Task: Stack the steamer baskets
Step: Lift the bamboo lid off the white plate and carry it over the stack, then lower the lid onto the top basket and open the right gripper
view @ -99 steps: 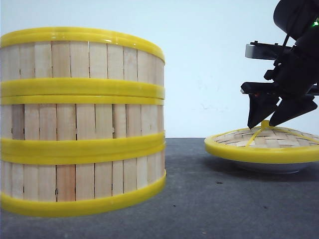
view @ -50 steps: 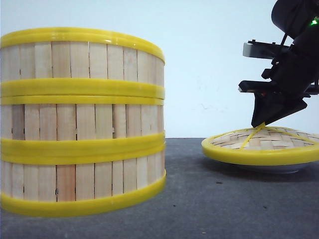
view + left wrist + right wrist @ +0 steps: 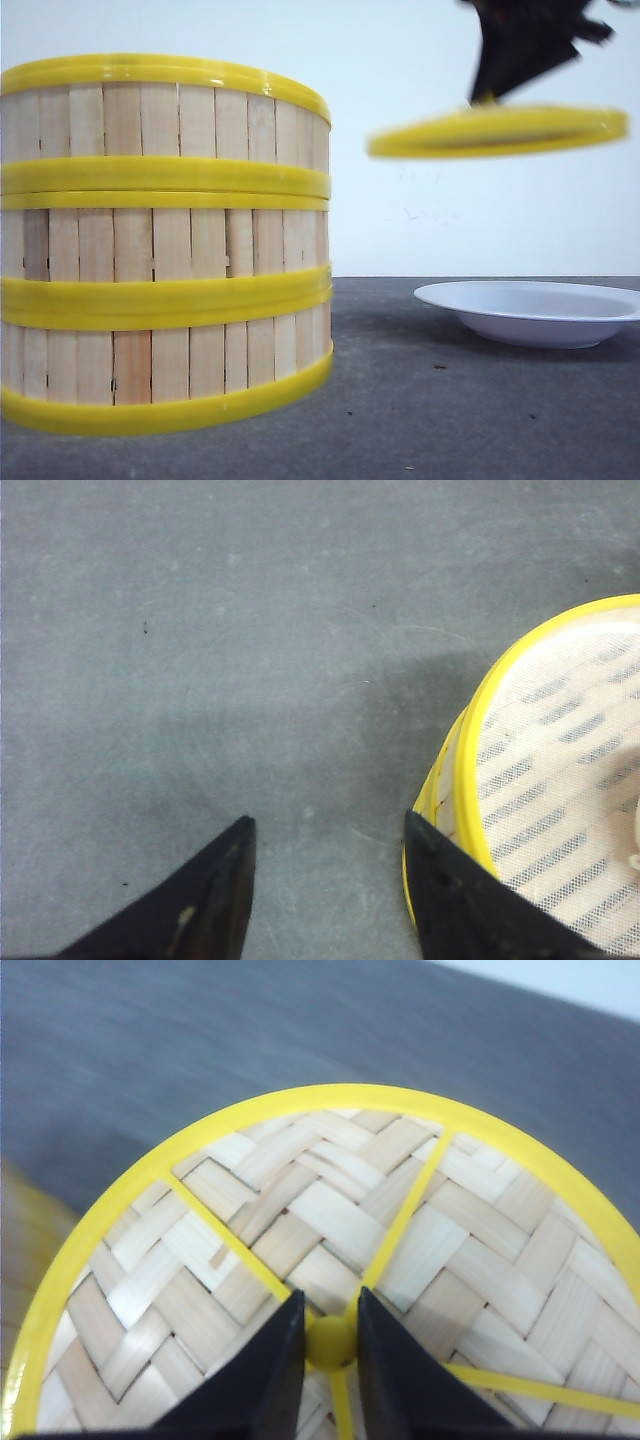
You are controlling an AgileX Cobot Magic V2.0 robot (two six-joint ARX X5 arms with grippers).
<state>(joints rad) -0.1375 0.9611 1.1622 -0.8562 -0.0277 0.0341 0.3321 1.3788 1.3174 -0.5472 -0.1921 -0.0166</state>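
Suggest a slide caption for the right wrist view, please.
Right claw pinching the yellow knob of the woven bamboo lid, held above the grey table.

The three stacked steamer baskets (image 3: 160,245) rose as one tall column on the left of the table (image 3: 400,400), blocking passage there. To the right a white plate (image 3: 530,312) lay low, with bare table between it and the stack. Above the plate, the lid (image 3: 497,132) hung from the right gripper (image 3: 487,98), leaving open air beneath it
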